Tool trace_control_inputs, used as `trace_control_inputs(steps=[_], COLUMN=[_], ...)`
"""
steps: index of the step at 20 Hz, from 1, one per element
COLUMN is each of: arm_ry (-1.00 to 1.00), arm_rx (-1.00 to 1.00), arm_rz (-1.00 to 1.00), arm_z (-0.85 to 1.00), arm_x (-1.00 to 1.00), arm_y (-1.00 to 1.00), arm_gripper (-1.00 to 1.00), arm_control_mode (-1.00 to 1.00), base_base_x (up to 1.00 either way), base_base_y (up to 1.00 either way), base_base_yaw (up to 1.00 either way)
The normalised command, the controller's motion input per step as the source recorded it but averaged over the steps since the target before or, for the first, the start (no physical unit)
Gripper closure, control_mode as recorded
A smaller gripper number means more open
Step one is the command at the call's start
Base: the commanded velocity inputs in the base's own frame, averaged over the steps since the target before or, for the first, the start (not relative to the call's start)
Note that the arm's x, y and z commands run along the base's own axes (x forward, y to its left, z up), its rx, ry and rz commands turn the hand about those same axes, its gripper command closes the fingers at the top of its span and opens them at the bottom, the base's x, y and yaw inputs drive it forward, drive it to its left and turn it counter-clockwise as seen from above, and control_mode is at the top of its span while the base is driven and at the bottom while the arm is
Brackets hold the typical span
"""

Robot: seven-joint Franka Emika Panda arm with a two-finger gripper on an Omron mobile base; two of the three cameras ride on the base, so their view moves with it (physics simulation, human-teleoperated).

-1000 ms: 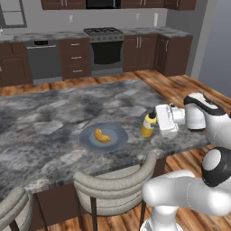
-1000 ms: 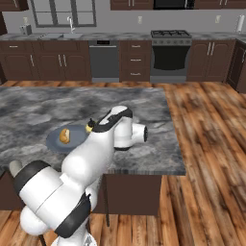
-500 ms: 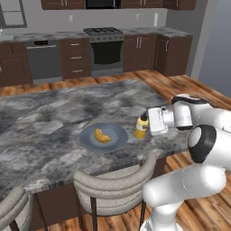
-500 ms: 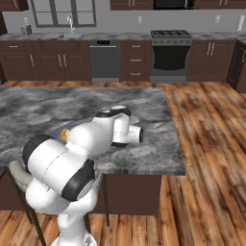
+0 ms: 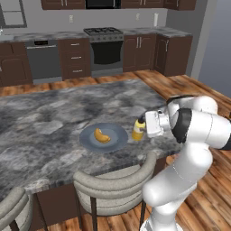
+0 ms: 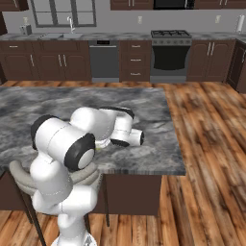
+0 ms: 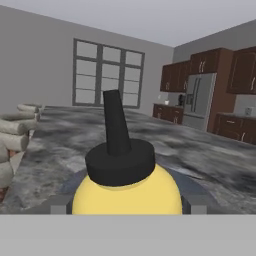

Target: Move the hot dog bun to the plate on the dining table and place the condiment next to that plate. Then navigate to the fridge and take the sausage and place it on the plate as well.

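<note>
Grey marbled stone covers the large island table (image 5: pixel 54 113), and near its front edge, toward the right corner, lies the round flat greyish-blue plate (image 5: pixel 115 140) with the small curved golden-tan hot dog bun (image 5: pixel 102 135) on it, a little left of the plate's middle. Just beside the plate's right rim stands the slim yellow squeeze bottle of condiment (image 5: pixel 138 129), upright, its dark pointed nozzle cap up, close to the table's front edge. The tool (image 5: pixel 145 125) of the white arm reaches in sideways from the right and has the bottle between its jaws, which stand moderately apart on either side of the yellow body; whether they press on it cannot be told. In the hand view the bottle (image 7: pixel 127 192) sits right in front of the camera, black cap and nozzle upright, the grey plate rim (image 7: pixel 197 187) behind it. A curved grey upholstered chair back (image 5: pixel 113 180) stands against the table's front edge below the plate, and another (image 5: pixel 13 210) at the left. Across the wood floor runs a row of dark brown cabinets with a black oven range (image 5: pixel 106 47). The silver-grey fridge (image 7: pixel 197 102) shows far off in the hand view.
</note>
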Motion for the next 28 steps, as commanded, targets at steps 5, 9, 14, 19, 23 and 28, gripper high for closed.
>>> trace_control_inputs(steps=[5,9,14,19,23,28], arm_ry=[0.0,0.0,0.03,0.04,0.01,0.0], arm_rx=[0.0,-0.02,-0.01,-0.02,-0.03,-0.05], arm_rz=[0.0,0.0,0.0,0.0,0.0,-0.01], arm_z=[-0.24,-0.23,-0.26,-0.35,-0.16,0.1], arm_x=[0.25,0.33,0.46,0.23,-0.03,-0.1], arm_y=[0.0,0.02,0.1,0.17,0.08,0.02], arm_gripper=[1.0,1.0,1.0,-1.0,-1.0,-1.0], arm_control_mode=[-1.0,-1.0,-1.0,-1.0,-1.0,-1.0], base_base_x=[0.0,0.0,0.0,0.0,0.0,0.0], base_base_y=[0.0,0.0,0.0,0.0,0.0,0.0], base_base_yaw=[0.0,0.0,0.0,0.0,0.0,0.0])
